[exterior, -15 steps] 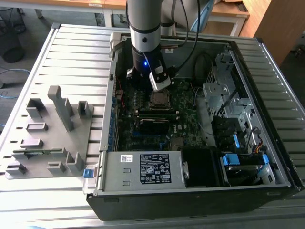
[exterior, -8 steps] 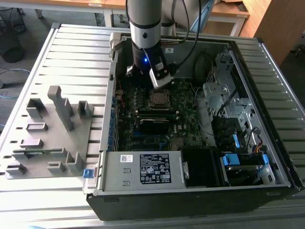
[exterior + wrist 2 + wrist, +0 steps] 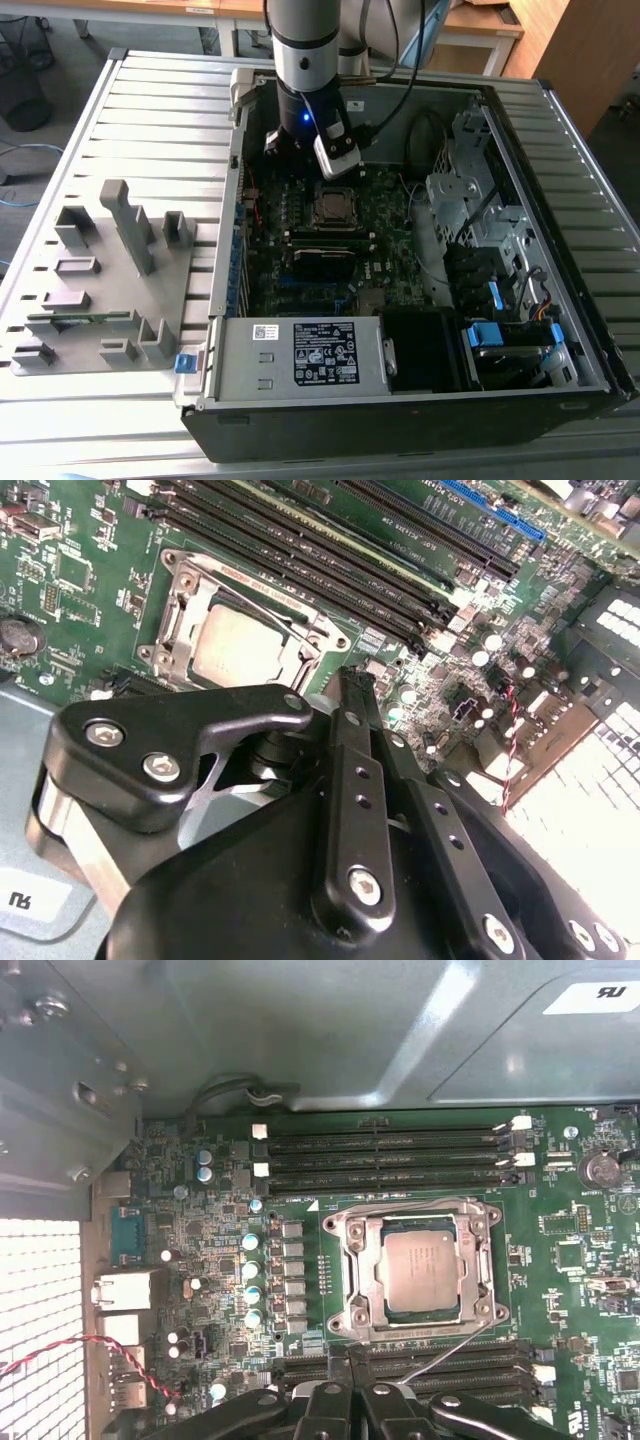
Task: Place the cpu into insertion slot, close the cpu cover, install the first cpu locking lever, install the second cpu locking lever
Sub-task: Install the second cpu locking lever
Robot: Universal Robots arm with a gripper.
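Hovering with fingers together above the green motherboard (image 3: pixel 375 235), the gripper (image 3: pixel 345 680) holds nothing, while the cpu (image 3: pixel 422 1270) sits in the insertion slot (image 3: pixel 350 1272), the cpu cover (image 3: pixel 475 1290) lying over it.

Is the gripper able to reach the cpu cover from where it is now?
Probably yes. The gripper hangs close beside the cpu cover, which lies flat over the cpu; nothing stands between them, only low memory slots.

We saw a ribbed grey surface (image 3: pixel 150 100). On it lay an open computer case (image 3: pixel 400 400). Beside it sat a grey fixture tray (image 3: pixel 100 260).
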